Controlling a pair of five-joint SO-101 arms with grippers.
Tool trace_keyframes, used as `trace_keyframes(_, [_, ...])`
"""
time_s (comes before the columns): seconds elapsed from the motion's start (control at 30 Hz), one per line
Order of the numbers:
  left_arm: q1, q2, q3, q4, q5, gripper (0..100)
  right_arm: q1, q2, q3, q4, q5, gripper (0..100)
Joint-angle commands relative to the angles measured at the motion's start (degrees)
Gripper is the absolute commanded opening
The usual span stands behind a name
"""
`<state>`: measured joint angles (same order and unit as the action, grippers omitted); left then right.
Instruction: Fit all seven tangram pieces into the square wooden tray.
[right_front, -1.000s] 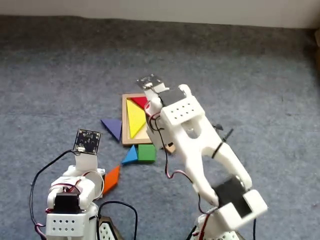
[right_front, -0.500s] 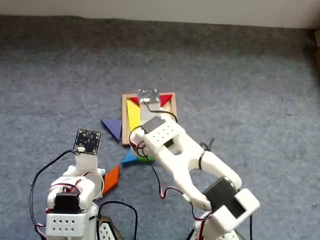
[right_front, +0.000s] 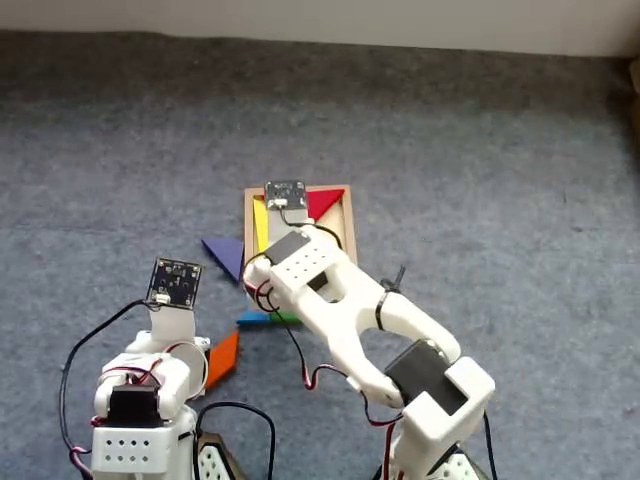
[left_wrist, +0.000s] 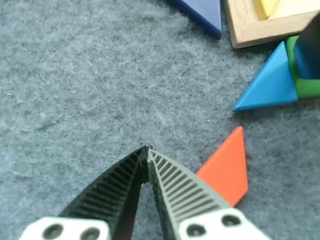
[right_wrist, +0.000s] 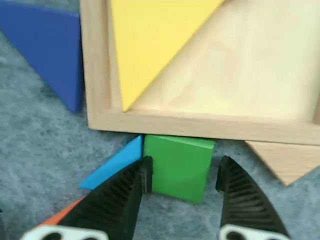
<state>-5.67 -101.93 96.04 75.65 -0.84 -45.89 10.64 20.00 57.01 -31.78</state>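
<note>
Right gripper had its jaws open around the green square wooden block, just beside the square wooden tray (arm hid most of the block from above). Left gripper jaws were closed, empty.

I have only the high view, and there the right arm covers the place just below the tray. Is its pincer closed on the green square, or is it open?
Observer: It is open. In the right wrist view, the right pincer has one finger on each side of the green square and is not closed on it.
Operator: Where exactly does the square lie?
Observer: On the carpet, outside the tray, right next to its outer wall, with the light blue triangle beside it.
Operator: And the left pincer?
Observer: The left pincer is shut and holds nothing. It is over the carpet, next to the orange piece.
</note>
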Motion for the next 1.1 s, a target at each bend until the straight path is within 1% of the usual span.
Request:
trace_keyframes(0.0, [-0.57,-2.33,1.1,0.35,-0.26,1,-1.54,-0.13,-1.54,-0.57,-0.7,21.4])
trace_keyframes(0.43, [-0.57,-2.33,1.1,0.35,-0.26,1,-1.36,-0.04,-1.54,-0.66,-0.7,20.6])
trace_keyframes(0.5, [-0.57,-2.33,1.1,0.35,-0.26,1,-1.01,-0.31,-1.54,-0.57,-0.26,16.0])
trace_keyframes(0.63, [-0.57,-2.33,1.1,0.35,-0.26,1,1.1,-0.4,-1.71,-0.57,0.35,2.6])
trace_keyframes(0.67, [-0.57,-2.33,1.1,0.35,-0.26,1,1.8,-0.4,-1.71,-0.48,1.67,0.3])
trace_keyframes(0.73, [-0.57,-2.33,1.1,0.35,-0.26,1,2.42,-0.48,-1.54,0.04,3.69,0.5])
trace_keyframes(0.87, [-0.57,-2.33,1.1,0.35,-0.26,1,2.42,-0.75,-1.98,6.64,5.89,0.5])
trace_keyframes(1.07, [-0.57,-2.33,1.1,0.35,-0.26,1,3.65,-9.19,-1.54,8.31,13.71,0.5])
